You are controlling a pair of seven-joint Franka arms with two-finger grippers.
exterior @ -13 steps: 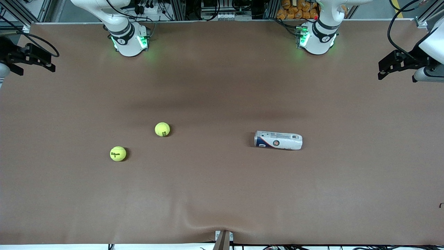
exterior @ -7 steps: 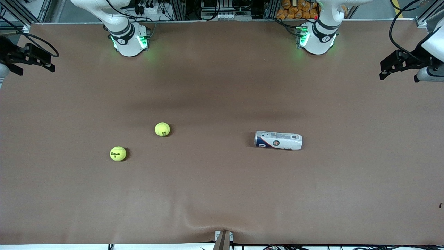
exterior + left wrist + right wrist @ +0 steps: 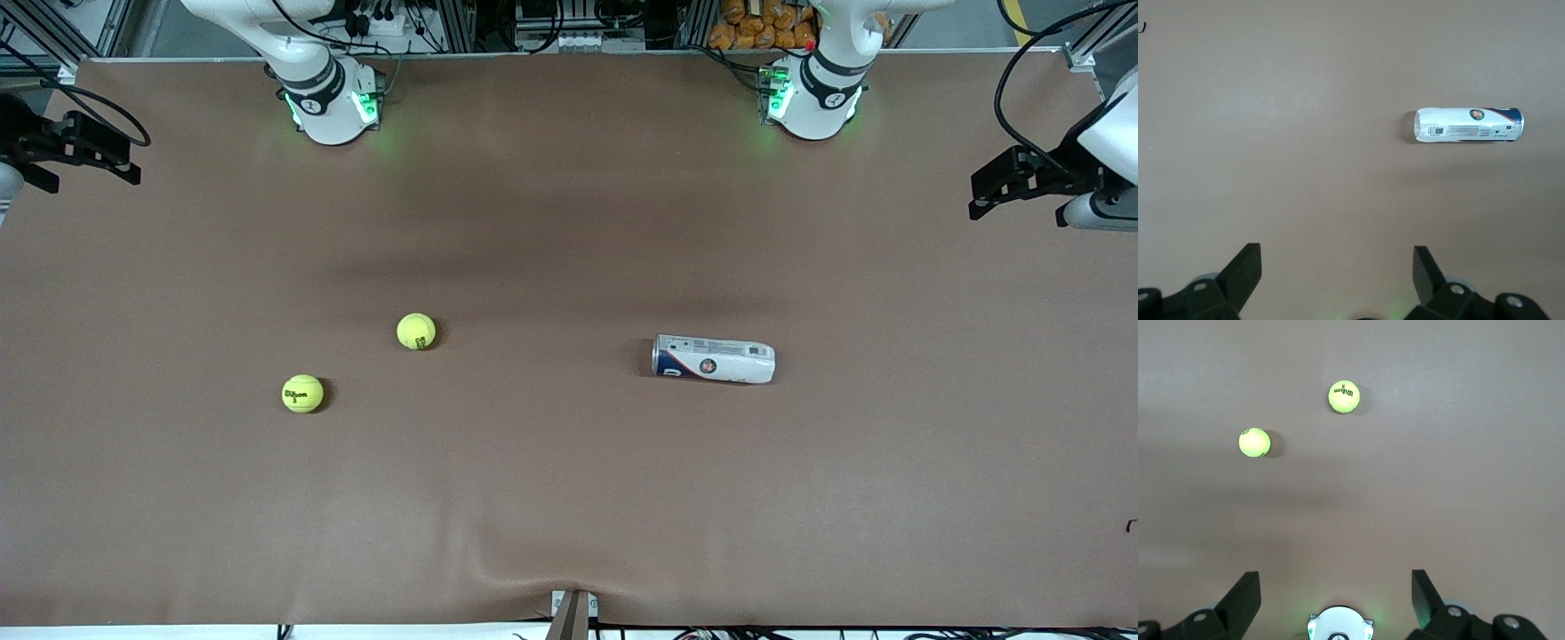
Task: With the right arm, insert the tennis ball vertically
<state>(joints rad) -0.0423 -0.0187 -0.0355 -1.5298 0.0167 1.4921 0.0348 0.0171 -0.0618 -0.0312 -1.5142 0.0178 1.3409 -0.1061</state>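
From the front, two balls lie toward the right arm's end of the table: one ball (image 3: 416,331) nearer the middle, the Wilson ball (image 3: 302,393) closer to the camera. The can (image 3: 714,359) lies on its side toward the left arm's end, its long axis running along the table's length, well apart from both balls. The right gripper (image 3: 76,151) hangs at its own table end, the left gripper (image 3: 1018,180) at the other; neither holds anything.

In the left wrist view the left gripper (image 3: 1336,277) is spread wide and empty, the can (image 3: 1469,125) flat ahead of it.

In the right wrist view the right gripper (image 3: 1335,600) is likewise released, both balls (image 3: 1254,443) (image 3: 1343,396) ahead. The right arm is plainly the nearer one to the balls, but the can probably needs standing upright first.
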